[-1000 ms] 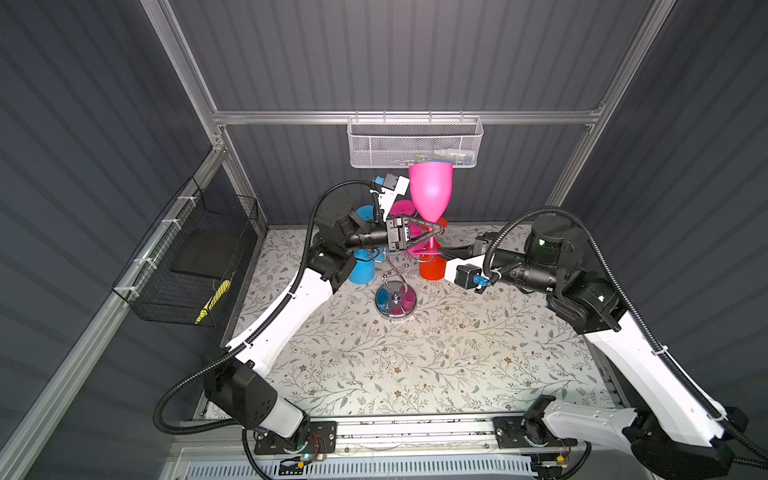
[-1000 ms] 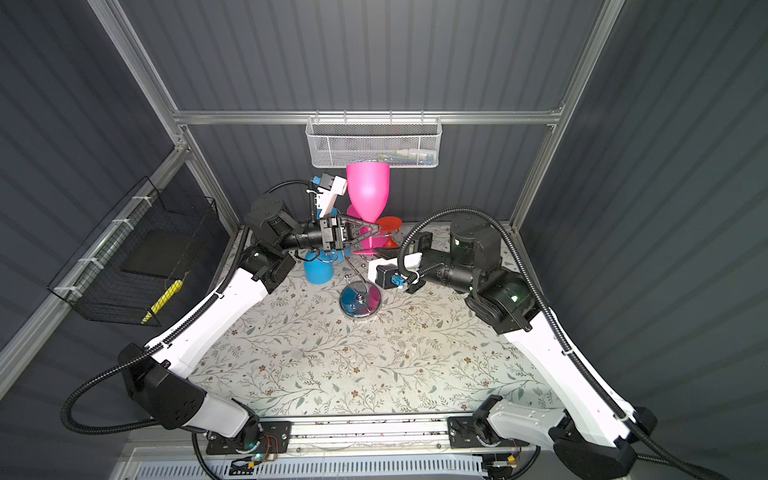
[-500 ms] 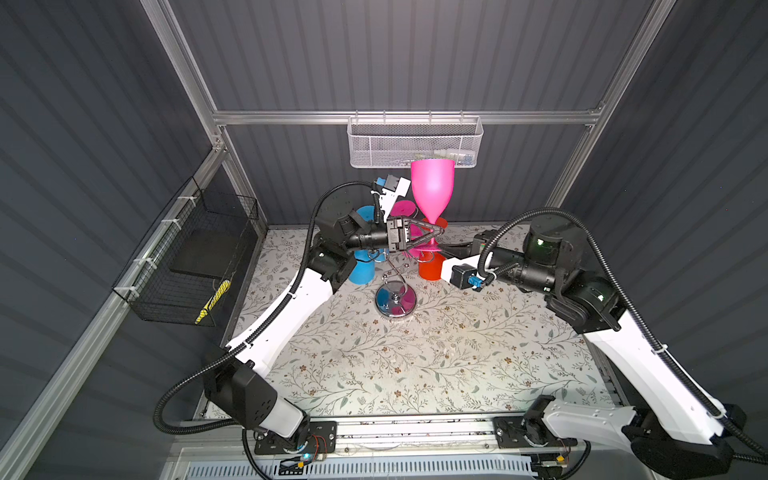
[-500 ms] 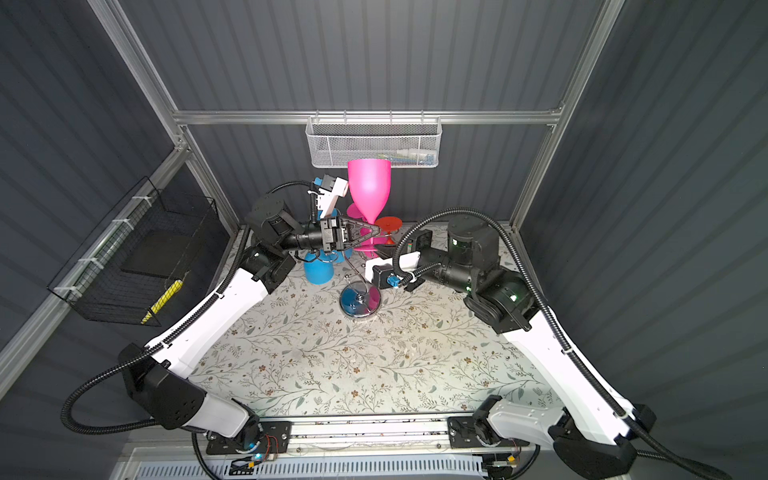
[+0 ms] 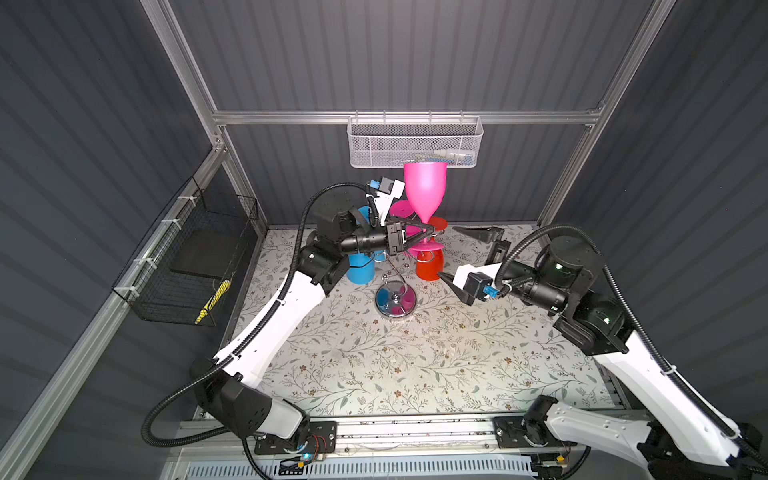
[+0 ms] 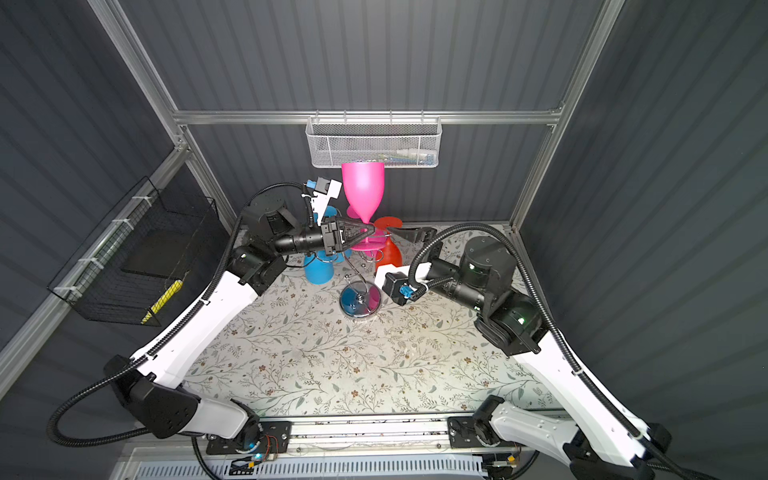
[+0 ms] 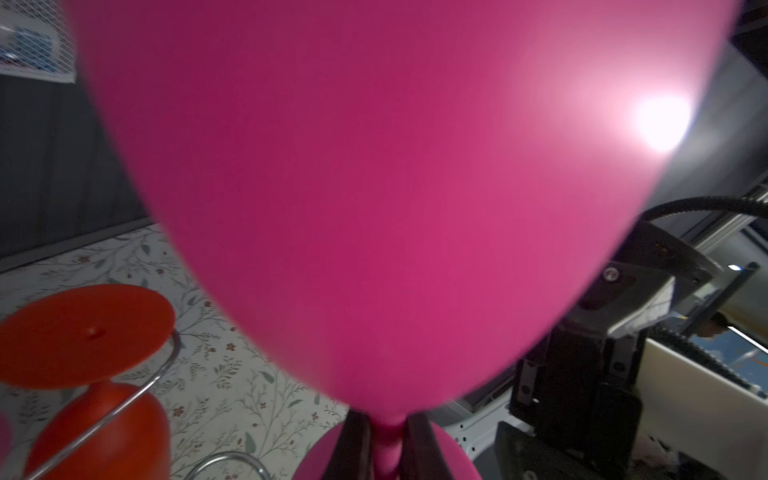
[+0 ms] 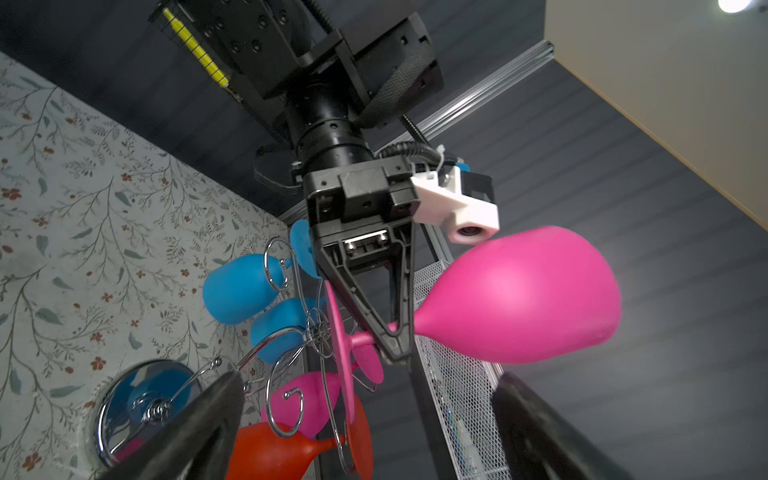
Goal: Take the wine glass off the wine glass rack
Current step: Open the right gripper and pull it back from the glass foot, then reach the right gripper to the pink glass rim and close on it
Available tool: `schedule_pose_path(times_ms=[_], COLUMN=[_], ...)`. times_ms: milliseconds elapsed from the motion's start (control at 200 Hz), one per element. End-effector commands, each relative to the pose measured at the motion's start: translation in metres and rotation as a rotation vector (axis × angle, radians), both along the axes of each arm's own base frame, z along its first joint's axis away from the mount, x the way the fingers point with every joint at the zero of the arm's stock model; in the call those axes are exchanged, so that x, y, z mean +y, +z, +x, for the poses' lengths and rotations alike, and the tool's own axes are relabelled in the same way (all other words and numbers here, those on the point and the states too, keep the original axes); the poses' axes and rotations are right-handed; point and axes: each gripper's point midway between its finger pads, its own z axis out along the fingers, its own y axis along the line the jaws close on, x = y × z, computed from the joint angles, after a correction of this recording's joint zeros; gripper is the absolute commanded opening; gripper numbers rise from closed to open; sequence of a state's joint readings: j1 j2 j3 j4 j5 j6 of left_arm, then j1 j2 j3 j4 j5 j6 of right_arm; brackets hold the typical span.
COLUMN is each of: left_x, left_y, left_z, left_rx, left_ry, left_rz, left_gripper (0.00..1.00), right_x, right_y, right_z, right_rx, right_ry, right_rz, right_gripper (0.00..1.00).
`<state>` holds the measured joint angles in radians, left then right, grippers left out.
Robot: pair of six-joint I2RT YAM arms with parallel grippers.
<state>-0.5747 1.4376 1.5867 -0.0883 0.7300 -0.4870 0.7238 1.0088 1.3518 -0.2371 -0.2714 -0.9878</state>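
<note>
Left gripper (image 8: 392, 332): clamped on the stem of the pink wine glass (image 5: 424, 191) — bowl upright above the fingers, foot below them.
Right gripper (image 5: 459, 259): jaws wide apart, holding nothing, just beside the wine glass rack (image 5: 395, 297) on its right.
Rack: chrome disc base on the floral table (image 5: 415, 357); blue glasses (image 8: 237, 293), a red glass (image 7: 99, 428) and another pink one hang bowl-down from its arms.
Writing: none legible — items in the white mesh basket (image 5: 415, 141) are too small to read.
</note>
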Motion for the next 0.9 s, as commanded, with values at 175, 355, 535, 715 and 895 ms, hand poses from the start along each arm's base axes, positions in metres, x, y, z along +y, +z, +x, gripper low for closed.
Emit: schedule_pose_path(times_ms=[175, 355, 535, 715, 895], left_x=[0.075, 0.096, 0.107, 0.113, 0.114], left_y=[0.016, 0.018, 0.015, 0.008, 0.002], left_z=[0.014, 0.024, 0.034, 0.038, 0.037], left_rx=[-0.598, -0.817, -0.978, -1.097, -1.154], left_ry=[0.438, 0.535, 0.583, 0.595, 0.582], left_rz=[0.353, 0.533, 0.69, 0.804, 0.859], left_gripper=[0.0, 0.0, 0.0, 0.0, 0.0], right_x=[-0.047, -0.064, -0.045, -0.018, 0.005], right_y=[0.089, 0.113, 0.102, 0.082, 0.051], right_z=[0.024, 0.028, 0.035, 0.038, 0.048], right_rx=[0.318, 0.606, 0.93, 1.247, 1.497], right_ry=[-0.167, -0.137, -0.084, -0.035, -0.041], right_rz=[0.611, 0.819, 0.838, 0.784, 0.742], right_gripper=[0.96, 0.88, 0.82, 0.76, 0.7])
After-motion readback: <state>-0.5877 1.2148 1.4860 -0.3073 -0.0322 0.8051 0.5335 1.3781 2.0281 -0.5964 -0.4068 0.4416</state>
